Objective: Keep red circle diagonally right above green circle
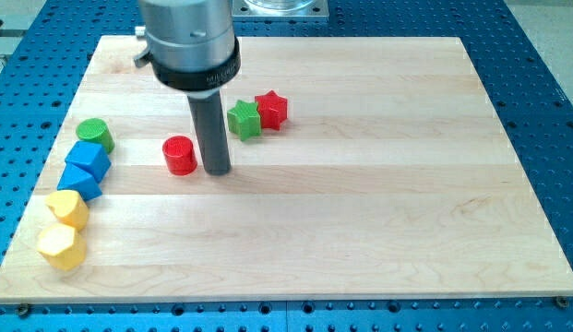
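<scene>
The red circle (pixel 179 155) stands on the wooden board (pixel 360 212), left of the middle. The green circle (pixel 95 135) stands near the board's left edge, to the left of the red circle and slightly higher in the view. My tip (pixel 217 171) rests on the board just right of the red circle, a small gap between them.
A green star (pixel 244 120) and a red star (pixel 270 110) sit touching just up and right of my tip. Two blue blocks (pixel 87 160) (pixel 79 183) and two yellow blocks (pixel 67 209) (pixel 61 244) line the left edge below the green circle.
</scene>
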Available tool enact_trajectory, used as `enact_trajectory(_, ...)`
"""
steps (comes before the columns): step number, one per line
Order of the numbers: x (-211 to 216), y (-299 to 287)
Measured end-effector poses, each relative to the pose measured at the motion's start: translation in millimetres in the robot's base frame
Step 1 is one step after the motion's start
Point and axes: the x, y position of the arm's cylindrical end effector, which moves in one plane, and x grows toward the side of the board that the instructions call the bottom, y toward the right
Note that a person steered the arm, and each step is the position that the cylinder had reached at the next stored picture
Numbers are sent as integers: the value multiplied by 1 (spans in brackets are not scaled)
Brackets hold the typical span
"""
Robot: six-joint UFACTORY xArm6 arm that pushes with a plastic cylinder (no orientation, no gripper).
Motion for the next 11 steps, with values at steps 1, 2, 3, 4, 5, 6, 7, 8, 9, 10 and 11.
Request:
enact_trajectory(1, 16, -5)
enact_trajectory(2, 30, 8)
enact_trajectory(3, 25, -42)
enact_trajectory(4, 38, -45)
enact_trajectory(5, 10, -50)
enact_trajectory(6, -39, -50)
enact_trajectory(7, -54, -39)
enact_trajectory(8, 4, -10)
enact_trajectory(9, 30, -56)
enact_trajectory(10, -8, -89)
enact_trajectory(11, -45, -97)
